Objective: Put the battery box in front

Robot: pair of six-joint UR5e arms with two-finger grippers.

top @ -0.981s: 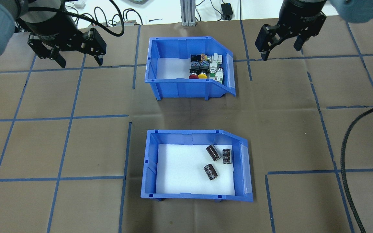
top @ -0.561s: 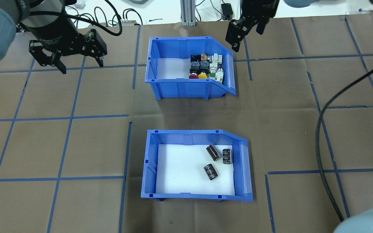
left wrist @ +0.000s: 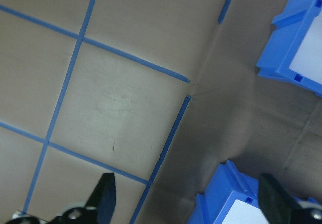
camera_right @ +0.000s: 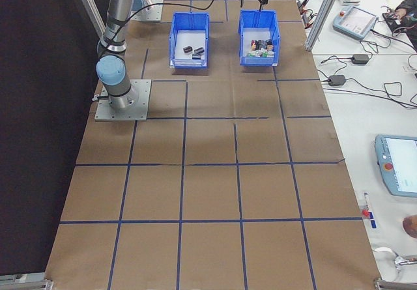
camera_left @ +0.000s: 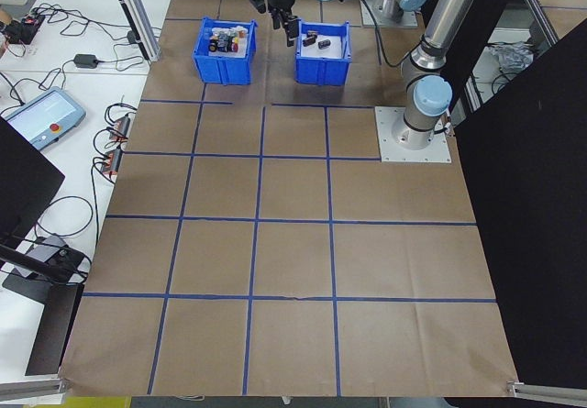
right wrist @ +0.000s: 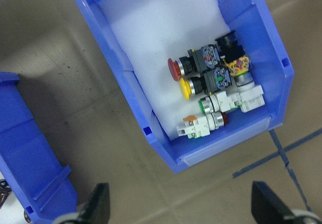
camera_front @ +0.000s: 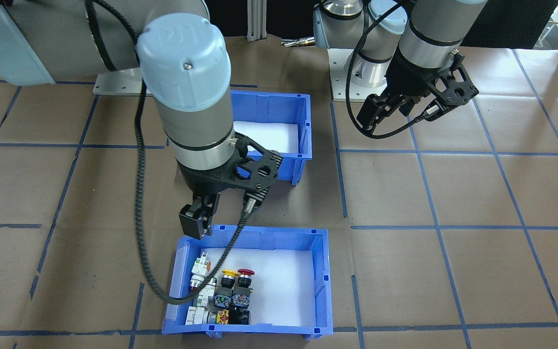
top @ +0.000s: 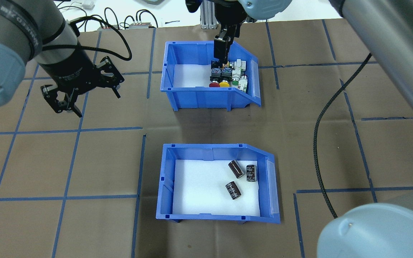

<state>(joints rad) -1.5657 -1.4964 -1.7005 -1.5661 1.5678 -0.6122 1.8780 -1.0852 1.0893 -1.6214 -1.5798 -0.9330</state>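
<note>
Looking down, front view: the blue plastic battery box with white foam liner [camera_front: 303,127] sits at 12 o'clock, largely hidden behind the right arm; the blue plastic bin of red and yellow push-button switches [camera_front: 322,286] lies at 6 o'clock.
Right gripper, front view: the right gripper [camera_front: 221,213] hangs over the switch bin's far rim — how its jaws stand cannot be told here.
Left gripper, front view: the left gripper [camera_front: 407,114] hovers over bare brown paper table [camera_front: 477,194] at 2 o'clock.
Overhead view: the battery box [top: 167,186] rests at 6 o'clock, its sloped cut-away side toward 3 o'clock, three dark cylindrical cells [top: 236,169] lying loose on the foam; the switch bin [top: 169,64] stands at 12 o'clock, well apart from it.
Left gripper, overhead: the left gripper [top: 84,98] is at 9 o'clock, fingers spread, holding nothing.
Right gripper, overhead: the right gripper [top: 222,53] hangs over the switch bin's back wall.
Side views: both bins sit side by side at the far end of the table — the grippers are too small to judge.
Left wrist view: both fingertips [left wrist: 106,194] stand wide apart over taped paper, blue bin corners at 1 and 5 o'clock.
Right wrist view: its fingertips [right wrist: 98,204] are set wide apart, empty, with the switch bin [right wrist: 166,148] below.
</note>
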